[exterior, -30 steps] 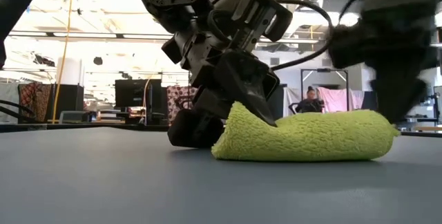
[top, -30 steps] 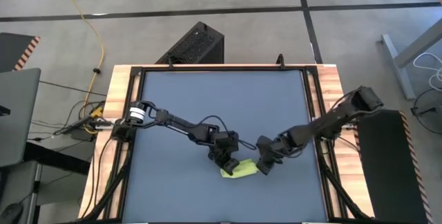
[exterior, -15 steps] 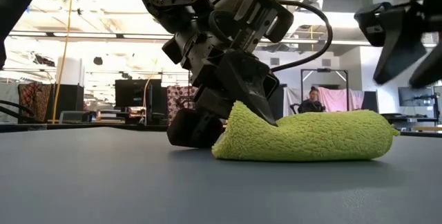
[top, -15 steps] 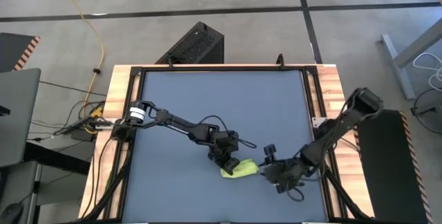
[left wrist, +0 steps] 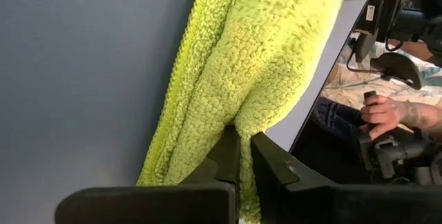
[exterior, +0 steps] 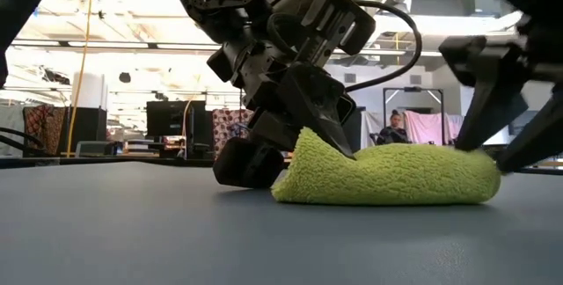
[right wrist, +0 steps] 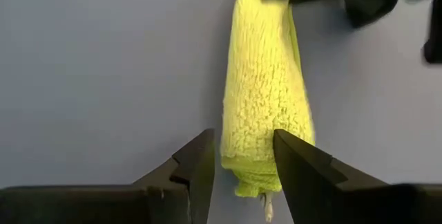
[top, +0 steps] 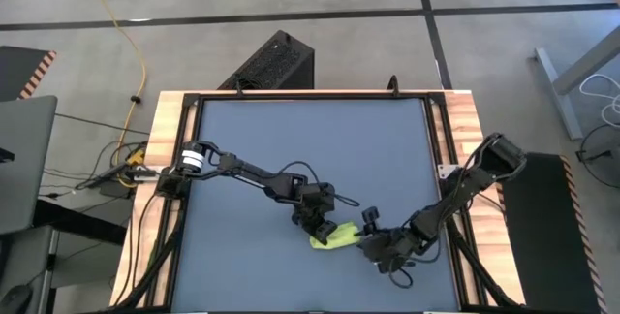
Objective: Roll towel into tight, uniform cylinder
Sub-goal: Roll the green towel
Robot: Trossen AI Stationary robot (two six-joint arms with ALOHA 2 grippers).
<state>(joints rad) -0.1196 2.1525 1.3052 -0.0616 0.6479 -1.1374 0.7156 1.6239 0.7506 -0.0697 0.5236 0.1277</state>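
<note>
The towel (top: pixel 335 235) is a lime roll lying lengthwise on the dark blue-grey mat (top: pixel 310 149), near its front edge. In the low view the towel (exterior: pixel 396 175) rests on its long side. My left gripper (top: pixel 320 223) is shut on the roll's left end. My right gripper (top: pixel 374 245) is open at the roll's right end. In the right wrist view its two fingers (right wrist: pixel 196 163) stand on either side of the towel's end (right wrist: pixel 252 158). My left gripper pinches a fold of the towel (left wrist: pixel 242 117) between its shut fingertips, on the roll's upper side near its left end (exterior: pixel 332 155). The fingers slant down from the far left. The roll is dented there and lies on the mat. My right gripper straddles the roll's right end (right wrist: pixel 257 172), pointing along the roll from the near right; I cannot tell whether its fingers touch the cloth.
Wooden rails (top: pixel 165 159) frame the mat on both sides. A black box (top: pixel 276 62) stands beyond the far edge. Bare mat spreads to the far side and the left. A person's hand (left wrist: pixel 387 110) shows beyond the table in the left wrist view.
My right gripper has swung from beside the roll's right end toward the table's near edge, rolled about its own line, and come in with its open fingers on either side of that end. The towel has stayed in place.
</note>
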